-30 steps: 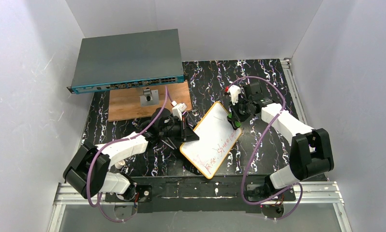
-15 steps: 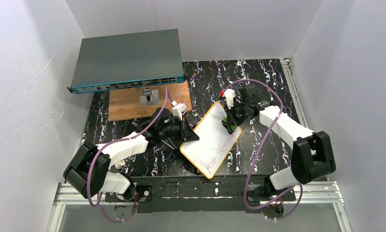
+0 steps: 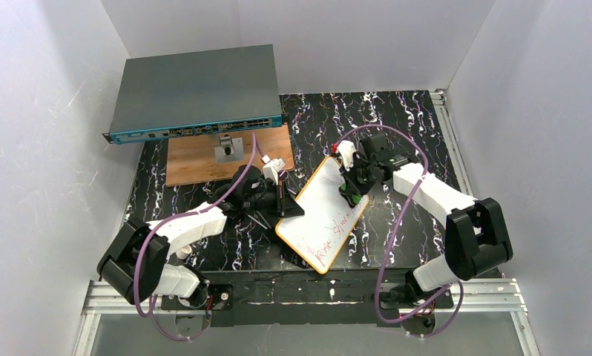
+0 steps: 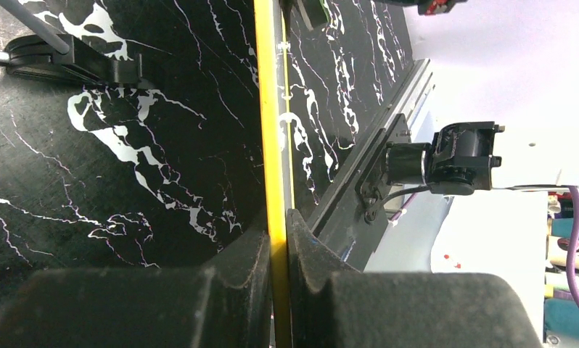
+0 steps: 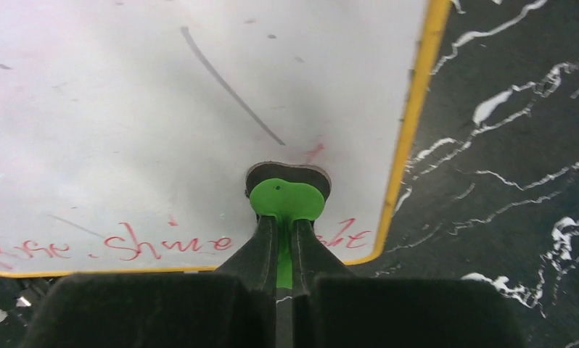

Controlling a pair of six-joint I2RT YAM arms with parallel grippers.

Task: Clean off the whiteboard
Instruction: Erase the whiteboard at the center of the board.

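1. Left arm [image 3: 193, 226] stretches low toward the middle; left gripper [image 4: 278, 226] is closed edge-on over the whiteboard [image 3: 319, 211] rim
2. Right arm [image 3: 434, 189] bends inward, wrist tipped down; right gripper [image 5: 279, 235] pinches the green eraser [image 5: 286, 200]

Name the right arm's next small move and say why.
Probably sweep the green-handled eraser, shut in the right tool, sideways along the red writing left on the yellow-framed whiteboard; the left tool clamps the board's edge, so it should hold steady.
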